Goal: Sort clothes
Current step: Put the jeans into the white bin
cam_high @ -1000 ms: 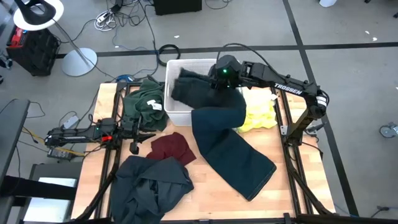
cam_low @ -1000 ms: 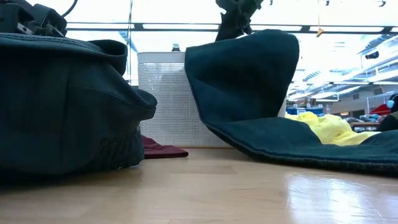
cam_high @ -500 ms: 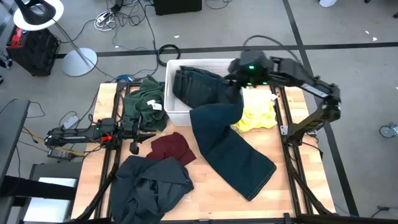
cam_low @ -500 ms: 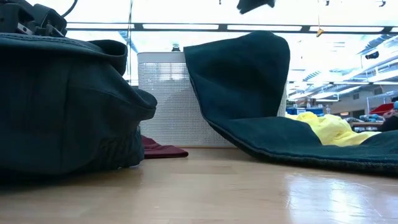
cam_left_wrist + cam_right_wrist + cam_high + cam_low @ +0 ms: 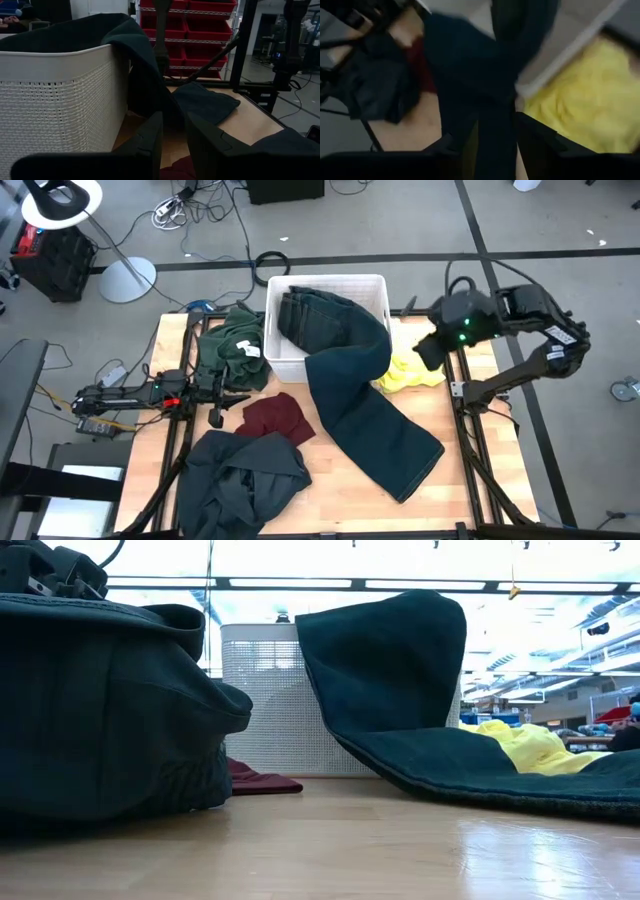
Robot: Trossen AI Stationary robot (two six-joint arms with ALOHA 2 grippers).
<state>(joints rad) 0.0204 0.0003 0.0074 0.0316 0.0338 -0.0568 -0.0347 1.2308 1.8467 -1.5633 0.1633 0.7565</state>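
While hanging over the tub rim:
High view: jeans [image 5: 345,370] lying half in white tub [image 5: 276,358], legs trailing across table [image 5: 330,480]; right gripper [image 5: 432,350] hovering over yellow piece [image 5: 415,370].
Low view: jacket [image 5: 100,710] bulking near — jeans draping.
Left wrist view: left gripper [image 5: 172,145] resting, fingers slightly parted, pinching nothing.
Right wrist view: fingers spreading — holding nothing.

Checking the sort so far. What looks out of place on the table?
The dark blue jeans are only half in the white tub: one end lies inside, the rest drapes over the rim onto the table.
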